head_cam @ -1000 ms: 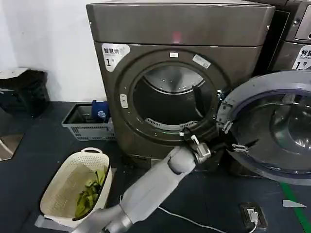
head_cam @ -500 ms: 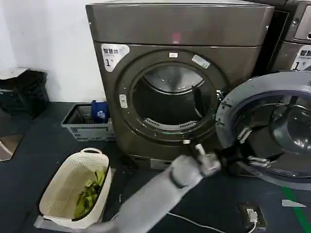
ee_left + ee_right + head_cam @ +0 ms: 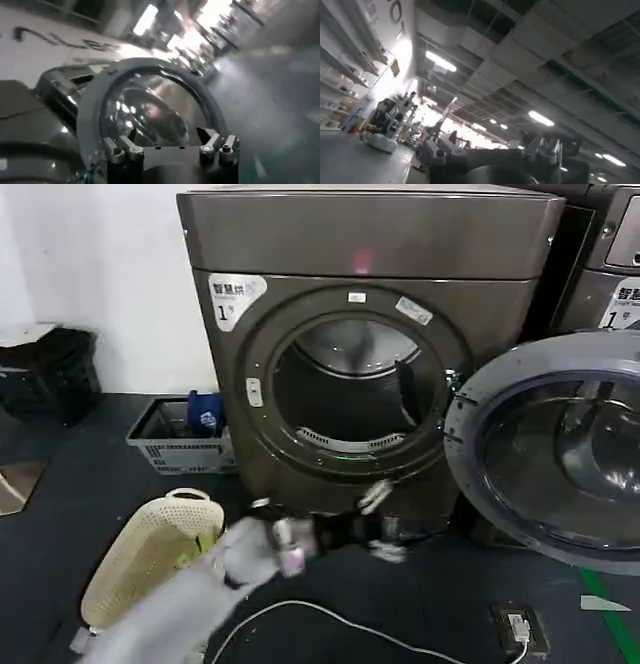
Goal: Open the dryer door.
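Note:
The bronze-grey dryer (image 3: pixel 370 244) stands ahead with its round drum opening uncovered. The dryer door (image 3: pixel 560 454) hangs swung out to the right, grey inner rim and dark glass facing me. My left gripper (image 3: pixel 381 524) is low in front of the dryer's base, left of the door and apart from it, open with nothing in it. In the left wrist view the open left gripper (image 3: pixel 168 134) faces the dryer door (image 3: pixel 95 115) from a short way off. My right gripper (image 3: pixel 490 137) points up at a ceiling, open and empty.
A cream laundry basket (image 3: pixel 150 554) with green cloth lies on the floor at the lower left. A grey crate (image 3: pixel 180 439) sits beside the dryer. A second machine (image 3: pixel 610 264) stands at the right. A white cable (image 3: pixel 330 614) and a small floor box (image 3: pixel 520 624) lie ahead.
My left arm has drawn back from the door's inner rim, swinging left and down across the dryer's base. The door stays swung open.

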`<action>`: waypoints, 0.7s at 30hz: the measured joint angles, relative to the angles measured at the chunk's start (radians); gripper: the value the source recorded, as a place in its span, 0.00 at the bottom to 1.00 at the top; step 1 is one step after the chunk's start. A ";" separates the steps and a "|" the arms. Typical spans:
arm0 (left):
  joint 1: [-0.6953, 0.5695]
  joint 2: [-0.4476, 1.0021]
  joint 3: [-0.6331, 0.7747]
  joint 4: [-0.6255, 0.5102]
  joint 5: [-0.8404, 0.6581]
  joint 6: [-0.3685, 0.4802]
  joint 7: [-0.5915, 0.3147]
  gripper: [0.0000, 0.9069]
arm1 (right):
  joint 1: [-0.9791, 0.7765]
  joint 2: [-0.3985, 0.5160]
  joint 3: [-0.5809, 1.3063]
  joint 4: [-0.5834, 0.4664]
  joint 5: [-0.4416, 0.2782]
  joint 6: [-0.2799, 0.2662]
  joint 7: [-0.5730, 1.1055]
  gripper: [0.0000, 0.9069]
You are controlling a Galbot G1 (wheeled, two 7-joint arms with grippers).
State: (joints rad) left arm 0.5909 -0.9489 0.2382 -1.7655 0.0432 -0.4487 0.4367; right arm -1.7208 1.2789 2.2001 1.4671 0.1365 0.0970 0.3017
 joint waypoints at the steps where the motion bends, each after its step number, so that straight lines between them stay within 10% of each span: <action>1: 0.011 0.033 -0.012 -0.009 0.029 -0.015 0.000 1.00 | 0.002 -0.001 0.001 0.000 0.000 -0.005 -0.004 1.00; 21: 0.338 0.505 -0.397 0.041 0.947 -0.378 -0.098 1.00 | 0.014 -0.003 -0.013 -0.023 0.114 -0.013 -0.066 1.00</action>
State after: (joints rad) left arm 0.9294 -0.4444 -0.1591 -1.7246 0.9899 -0.8262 0.3388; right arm -1.7072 1.2762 2.1867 1.4436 0.2507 0.0840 0.2355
